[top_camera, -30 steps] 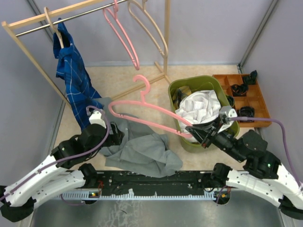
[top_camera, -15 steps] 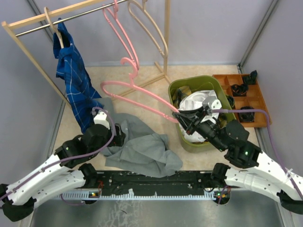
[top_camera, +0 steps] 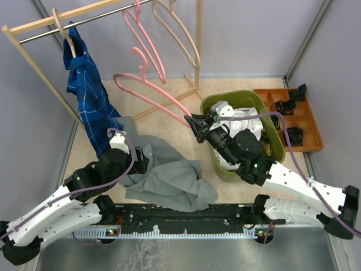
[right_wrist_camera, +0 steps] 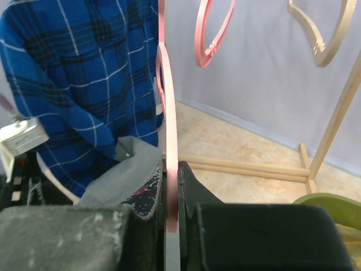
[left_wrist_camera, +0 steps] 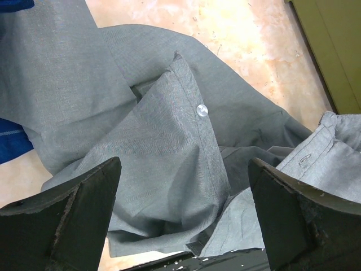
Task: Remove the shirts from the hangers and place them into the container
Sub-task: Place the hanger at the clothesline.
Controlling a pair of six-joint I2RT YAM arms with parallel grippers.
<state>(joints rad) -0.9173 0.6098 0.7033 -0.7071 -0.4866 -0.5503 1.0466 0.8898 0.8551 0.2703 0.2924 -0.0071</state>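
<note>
Rack (top_camera: 198, 45) at rear left; along its rod, left to right: end hanger (top_camera: 61, 25) carrying the hung shirt (top_camera: 87, 96), then two bare hangers (right_wrist_camera: 198, 39). Container (top_camera: 240, 95) right of centre, tray (top_camera: 304, 121) just beside it on the right. Second shirt (top_camera: 248, 116) lies in the container; third shirt (top_camera: 169, 175) on the table (left_wrist_camera: 248, 39) left of the container, beside the hung shirt's tail. Left gripper (left_wrist_camera: 180, 214) above the third shirt; right gripper (top_camera: 194, 123), near the container's left rim, pinches the loose hanger (right_wrist_camera: 168, 147), which extends leftward toward the rack

Even, soft light; blurred wrist-view foregrounds
</note>
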